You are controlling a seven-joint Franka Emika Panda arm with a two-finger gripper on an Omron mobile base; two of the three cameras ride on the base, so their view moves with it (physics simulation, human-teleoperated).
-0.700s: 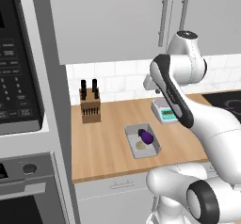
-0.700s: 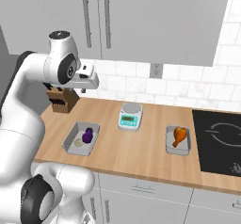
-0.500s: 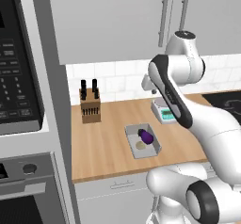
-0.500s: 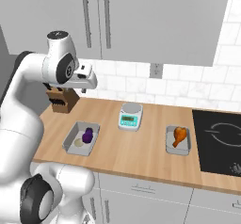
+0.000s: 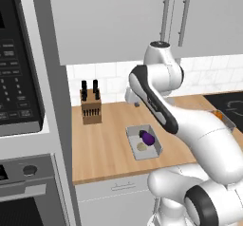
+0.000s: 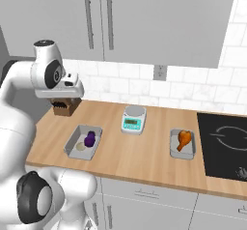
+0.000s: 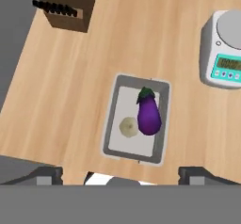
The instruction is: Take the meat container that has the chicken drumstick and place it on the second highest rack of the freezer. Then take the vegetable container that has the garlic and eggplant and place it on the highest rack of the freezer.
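A white robot arm's two-finger gripper [image 7: 120, 173] is hovering high over a pale wooden kitchen counter [image 7: 84, 68], its dark fingertips [image 7: 47, 175] standing wide apart and holding nothing. Directly ahead of the fingers and between their lines lies a shallow grey rectangular tray [image 7: 137, 120] carrying a glossy dark purple eggplant [image 7: 148, 114] and, touching or just beside it, a small pale beige garlic bulb [image 7: 128, 127]. The tray the task calls for first, a matching grey tray [image 6: 183, 143] holding an orange-brown chicken drumstick [image 6: 183, 138], is sitting well off to the far side of a white kitchen scale with a teal display [image 6: 133, 119], near a black cooktop [image 6: 223, 144]. A brown wooden knife block [image 7: 62, 4] is standing beyond the vegetable tray. The danger from here appears to be order: descending straight down would likely take the vegetables first, and a grip on a thin tray rim could tip the loose contents out.
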